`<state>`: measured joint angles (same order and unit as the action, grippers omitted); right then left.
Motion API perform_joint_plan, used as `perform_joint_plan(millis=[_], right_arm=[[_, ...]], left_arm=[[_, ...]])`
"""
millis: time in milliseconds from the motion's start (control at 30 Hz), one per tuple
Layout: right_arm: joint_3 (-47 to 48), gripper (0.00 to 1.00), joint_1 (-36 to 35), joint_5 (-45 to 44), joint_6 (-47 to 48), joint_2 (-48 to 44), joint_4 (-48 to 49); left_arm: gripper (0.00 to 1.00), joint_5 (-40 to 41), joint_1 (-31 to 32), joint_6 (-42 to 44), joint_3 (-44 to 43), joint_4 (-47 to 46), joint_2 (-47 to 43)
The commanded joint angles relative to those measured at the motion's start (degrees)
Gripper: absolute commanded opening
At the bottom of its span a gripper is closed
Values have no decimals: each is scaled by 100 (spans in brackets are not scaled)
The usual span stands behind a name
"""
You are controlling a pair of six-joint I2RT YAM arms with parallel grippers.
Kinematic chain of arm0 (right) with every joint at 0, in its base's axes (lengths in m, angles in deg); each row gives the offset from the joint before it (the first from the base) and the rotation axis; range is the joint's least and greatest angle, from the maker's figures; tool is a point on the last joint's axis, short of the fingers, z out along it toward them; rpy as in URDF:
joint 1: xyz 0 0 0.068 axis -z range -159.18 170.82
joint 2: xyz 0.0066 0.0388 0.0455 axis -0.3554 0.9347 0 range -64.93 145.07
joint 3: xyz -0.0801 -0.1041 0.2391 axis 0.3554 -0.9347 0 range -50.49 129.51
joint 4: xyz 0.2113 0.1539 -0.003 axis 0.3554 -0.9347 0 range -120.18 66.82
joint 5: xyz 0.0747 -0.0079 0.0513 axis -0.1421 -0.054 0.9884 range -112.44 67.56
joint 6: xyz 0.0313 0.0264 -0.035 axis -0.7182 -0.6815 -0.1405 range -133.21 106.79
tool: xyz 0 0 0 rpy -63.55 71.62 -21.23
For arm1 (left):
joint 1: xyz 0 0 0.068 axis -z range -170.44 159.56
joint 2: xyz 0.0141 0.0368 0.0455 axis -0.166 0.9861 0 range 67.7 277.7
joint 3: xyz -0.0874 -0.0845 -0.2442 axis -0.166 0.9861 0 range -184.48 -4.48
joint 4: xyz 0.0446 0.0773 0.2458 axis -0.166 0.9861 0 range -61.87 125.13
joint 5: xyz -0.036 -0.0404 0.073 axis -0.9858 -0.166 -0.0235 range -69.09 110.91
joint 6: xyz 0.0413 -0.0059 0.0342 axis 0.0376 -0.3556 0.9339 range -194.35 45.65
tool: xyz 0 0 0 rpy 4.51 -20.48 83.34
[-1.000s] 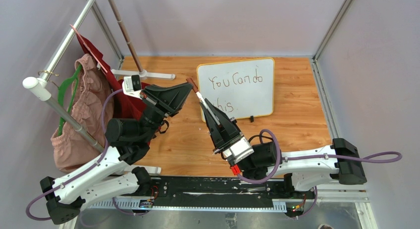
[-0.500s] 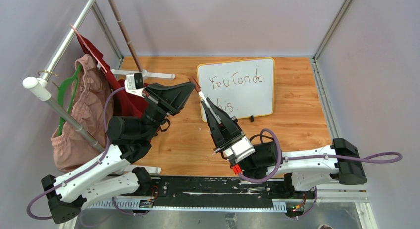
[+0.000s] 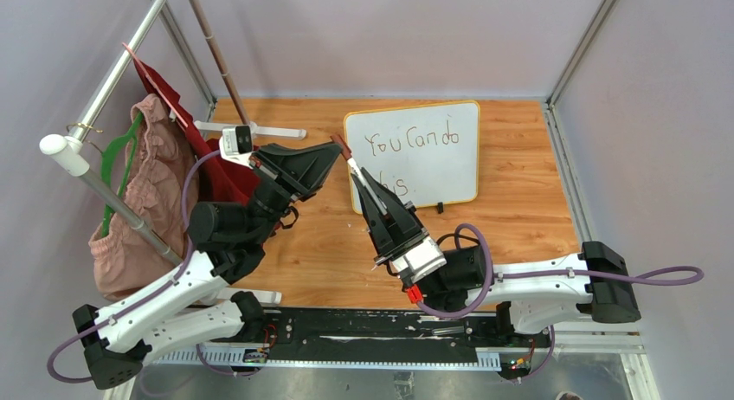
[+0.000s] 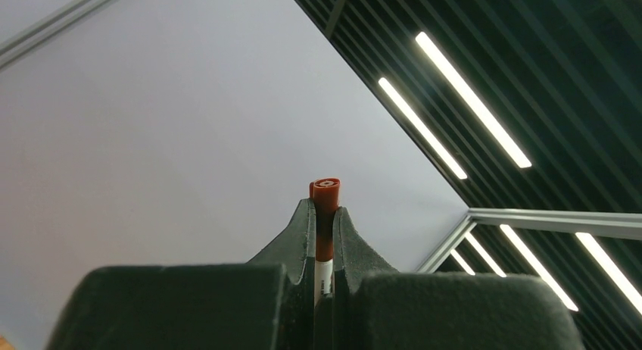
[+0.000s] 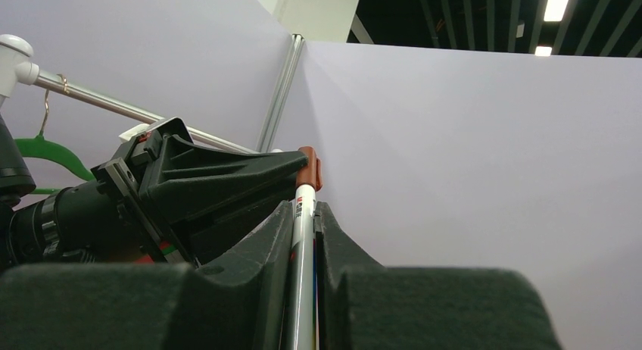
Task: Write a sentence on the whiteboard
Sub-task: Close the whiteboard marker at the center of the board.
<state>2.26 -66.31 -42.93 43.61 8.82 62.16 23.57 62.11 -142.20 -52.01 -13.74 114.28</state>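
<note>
The whiteboard (image 3: 450, 170) sits at the far middle of the worktop (image 3: 519, 209), with the sentence (image 3: 411, 142) "You Can do this." across it in two lines, so the writing looks finished. By the whiteboard's left edge the right end effector (image 3: 363, 192) pinches the white barrel of the marker (image 3: 362, 179) and points it toward the left end effector (image 3: 331, 151), which is pressed together on the red cap (image 3: 339, 146). Held end to end like this, the pair seem to be capping the pen.
</note>
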Motion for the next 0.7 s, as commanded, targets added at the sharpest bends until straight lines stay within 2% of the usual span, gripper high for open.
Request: perform_joint_plan(millis=[0,200,567,667], right_arm=[[93,0,93,105,-84,-92,202],[25,0,91,93,-135,-148,202],[-28,0,91,89,-170,-188,213],[-45,0,96,87,-179,-199,220]], left_arm=[[4,-275,36,142,-15,276,-131],[20,-38,36,296,-45,332,-250],[37,68,36,379,-50,337,-324],[48,62,36,425,-87,337,-305]])
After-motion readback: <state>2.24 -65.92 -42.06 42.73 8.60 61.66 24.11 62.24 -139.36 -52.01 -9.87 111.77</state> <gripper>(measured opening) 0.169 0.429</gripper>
